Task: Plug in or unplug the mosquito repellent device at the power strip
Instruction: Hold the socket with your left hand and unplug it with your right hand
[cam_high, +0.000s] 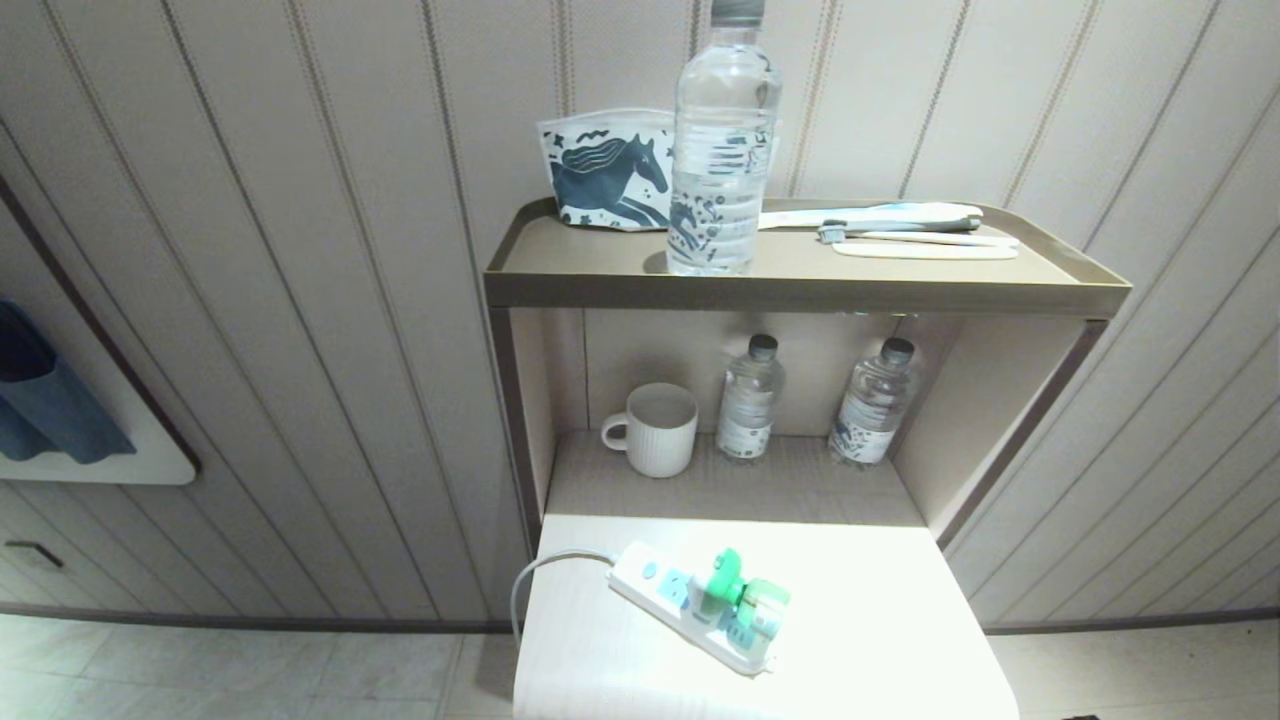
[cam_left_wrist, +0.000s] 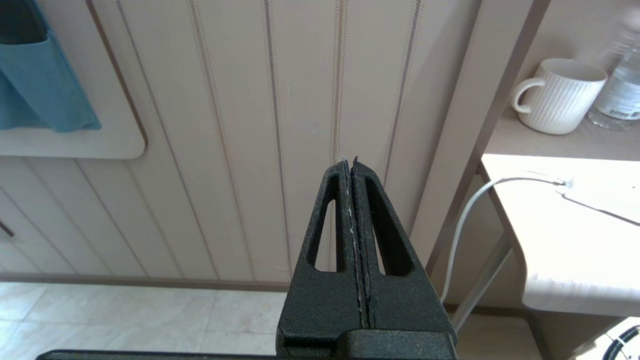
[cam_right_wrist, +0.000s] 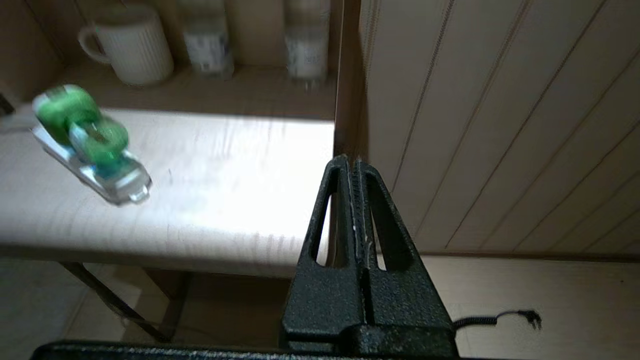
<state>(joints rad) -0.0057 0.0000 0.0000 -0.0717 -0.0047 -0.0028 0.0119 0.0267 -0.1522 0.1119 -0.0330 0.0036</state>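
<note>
One device (cam_high: 738, 592) sits plugged into the one strip (cam_high: 690, 615) on the surface (cam_high: 880, 620) — light, rigid plastic, I judge; best pinched across its white body, not the green bottle. Three bottles, one mug (cam_high: 653, 428). Both tools closed, empty — right tool (cam_right_wrist: 351, 161) off the surface's edge, left tool (cam_left_wrist: 349, 161) parked.

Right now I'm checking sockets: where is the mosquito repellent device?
Head view: the mosquito repellent device sits on the power strip, on the low white table below the mug.
</note>
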